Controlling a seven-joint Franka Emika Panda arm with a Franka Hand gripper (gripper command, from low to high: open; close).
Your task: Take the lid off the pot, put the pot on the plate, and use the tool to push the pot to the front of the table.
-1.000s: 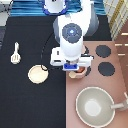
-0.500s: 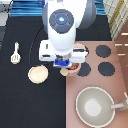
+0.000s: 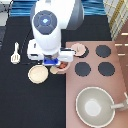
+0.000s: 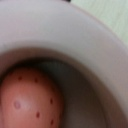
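The gripper (image 3: pixel 56 62) is visible beneath the arm. The pot (image 3: pixel 61 66) is largely covered by the gripper; in the wrist view its rim (image 4: pixel 75 35) is blurred and cut off at the edges.

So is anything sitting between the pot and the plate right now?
Nothing visible. The pot lies just to the exterior view's right of the plate, with the gripper directly over it. The lid rests apart on the stove.
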